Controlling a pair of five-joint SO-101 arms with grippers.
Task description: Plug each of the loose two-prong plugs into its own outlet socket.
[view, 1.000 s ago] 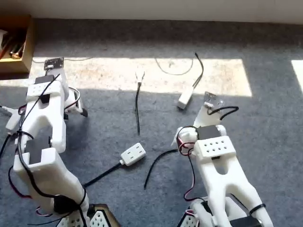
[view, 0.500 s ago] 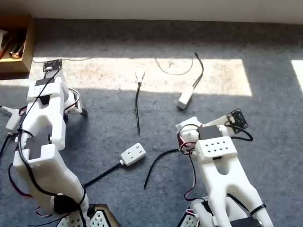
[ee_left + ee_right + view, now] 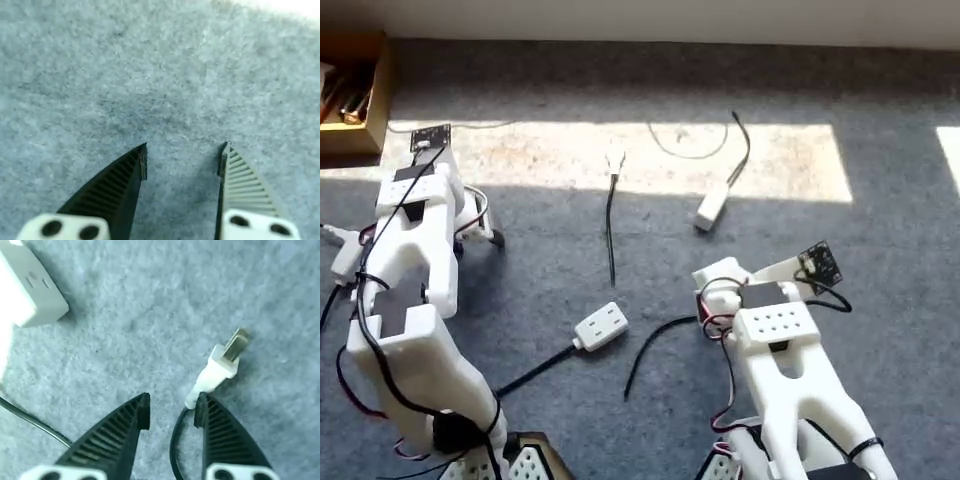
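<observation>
High view: an outlet block [image 3: 602,326] with a black lead lies on the grey carpet [image 3: 880,200] between 2 white arms. A far outlet block [image 3: 711,210] and a white plug [image 3: 615,160] lie by the sunlit patch.
Left wrist view: the left gripper [image 3: 182,160] hangs spread over carpet, pinching nothing.
Right wrist view: the right gripper [image 3: 172,412] is spread and empty. A 2-prong plug [image 3: 220,365] lies just beyond a fingertip, its cord between the fingers, with a white outlet [image 3: 30,290] off to the side.

Prob. home rm: grey carpet [image 3: 880,120] w/ sun patch [image 3: 550,155], wooden shelf [image 3: 350,138] at edge.
</observation>
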